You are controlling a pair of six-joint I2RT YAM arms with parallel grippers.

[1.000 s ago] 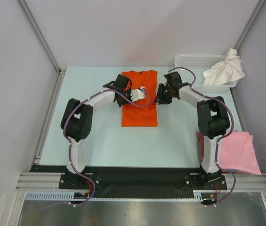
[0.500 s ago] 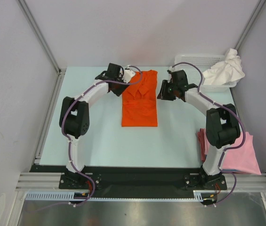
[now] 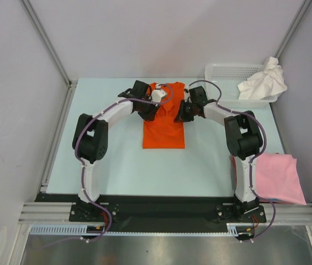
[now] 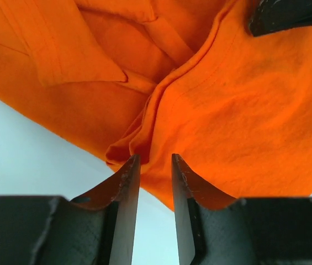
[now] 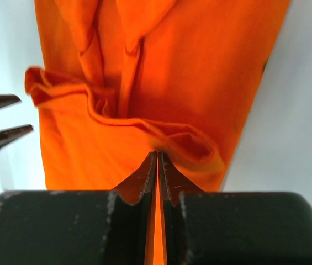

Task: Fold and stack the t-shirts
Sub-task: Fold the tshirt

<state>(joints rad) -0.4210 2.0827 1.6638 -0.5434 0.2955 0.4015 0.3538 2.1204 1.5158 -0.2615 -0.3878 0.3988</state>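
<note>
The bright orange t-shirt lies lengthwise at the middle back of the table, its upper part bunched. My left gripper sits over its left edge, about halfway up. In the left wrist view my jaws stand a narrow gap apart, over the orange cloth with nothing between the tips. My right gripper is at the shirt's right edge. In the right wrist view it is shut tight on a fold of orange cloth. A white t-shirt hangs from the basket. A pale pink t-shirt lies at the right front.
The white lattice basket stands at the back right corner. The pink shirt overhangs the table's right edge by the right arm's base. Grey walls close in the back and sides.
My left gripper moved only slightly by the shirt's left edge, and my right gripper moved left onto the right edge. The shirt's upper part is now bunched between them.
</note>
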